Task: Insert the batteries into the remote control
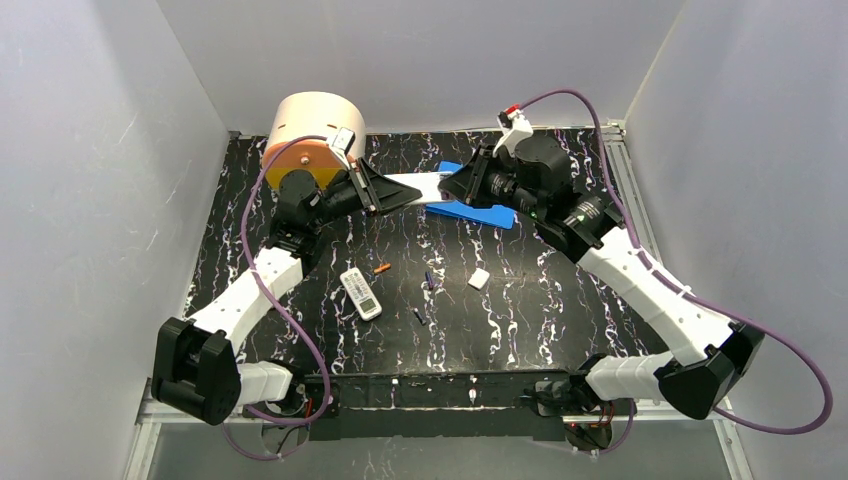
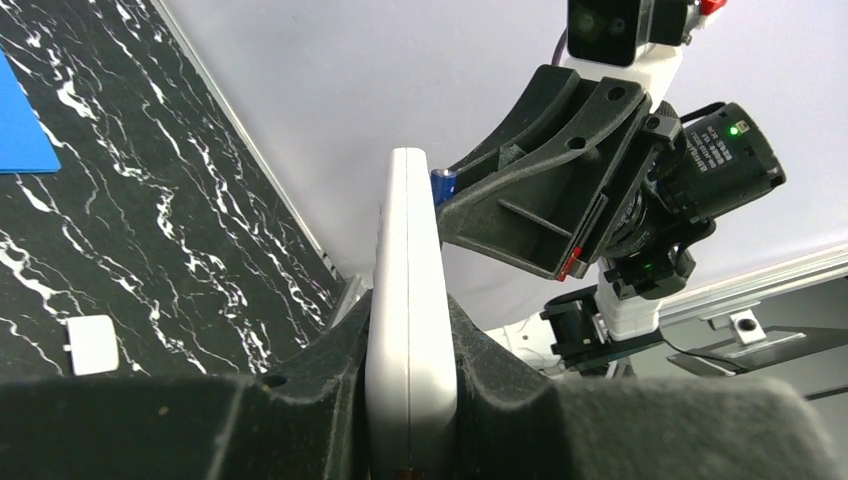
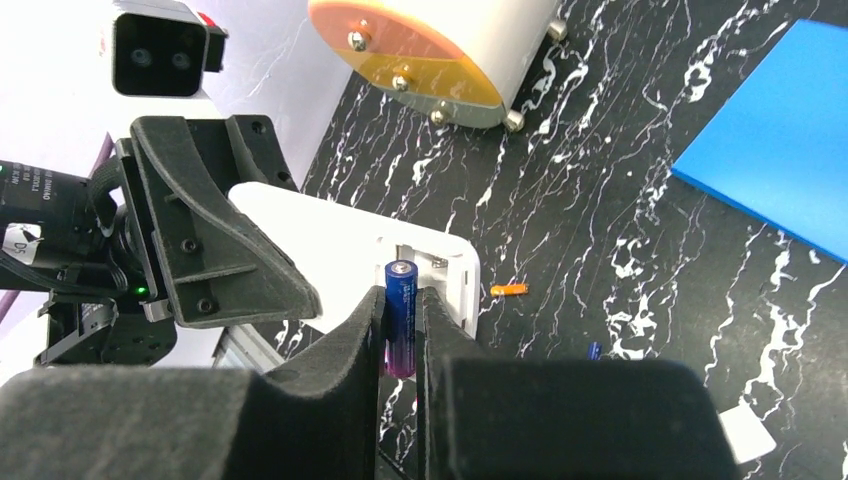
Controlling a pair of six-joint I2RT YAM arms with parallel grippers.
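My left gripper is shut on a white remote control and holds it level above the back of the table; in the left wrist view the remote stands edge-on between my fingers. My right gripper is shut on a purple-blue battery, its tip at the remote's open battery compartment. The battery also shows in the left wrist view. An orange battery and two dark batteries lie on the table.
A second small remote and a white battery cover lie mid-table. A blue sheet lies under the right gripper. A round cream drum with an orange face stands at the back left. White walls surround the table.
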